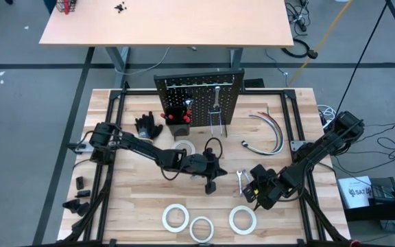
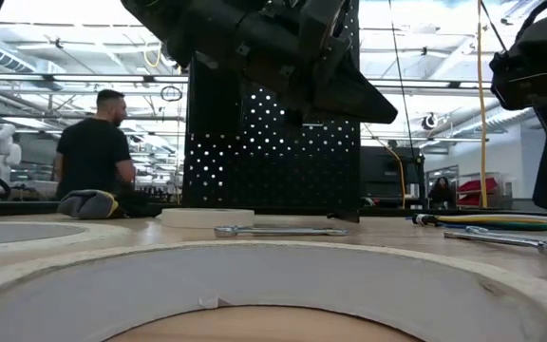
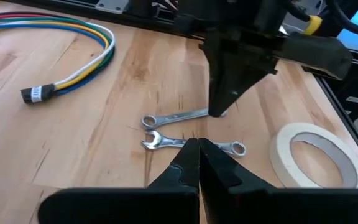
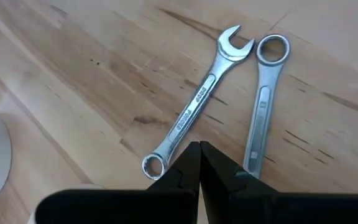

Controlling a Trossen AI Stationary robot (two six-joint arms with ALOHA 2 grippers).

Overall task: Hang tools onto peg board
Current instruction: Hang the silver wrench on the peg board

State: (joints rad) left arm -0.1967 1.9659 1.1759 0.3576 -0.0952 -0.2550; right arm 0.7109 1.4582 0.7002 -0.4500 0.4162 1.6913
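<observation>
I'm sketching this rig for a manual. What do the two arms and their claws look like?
Both arms are dark and jointed. The left arm has a thin black cable looping near its wrist. Each claw, left and right, has two matte black fingers tapering to points.

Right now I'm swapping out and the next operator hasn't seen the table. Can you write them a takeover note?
Left tool: shut, empty, left of the two wrenches lying mid-table.
Right tool: shut, empty, over the same pair.
Peg board: upright at the table's far side, one tool on its hooks and red-handled ones in its bin.
Tape rolls: three along the near edge, one in front of the board.
Left: hang both wrenches and the third one under the left arm.
</observation>
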